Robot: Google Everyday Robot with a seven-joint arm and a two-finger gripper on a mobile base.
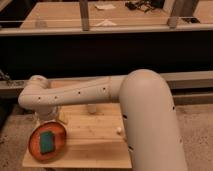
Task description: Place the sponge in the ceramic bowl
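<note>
Lying flat in the orange bowl, green sponge sits near gripper, grip unclear.

Dim, warm light from overhead; arm lit on top. The gripper hangs shaded beneath it, just above the bowl. Far behind it the desks are brighter, with a dark band between.

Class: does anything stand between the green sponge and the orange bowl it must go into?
Nothing visible does: the green rectangular sponge already lies inside the round orange ceramic bowl, and the gripper hangs just beyond its far rim.
</note>
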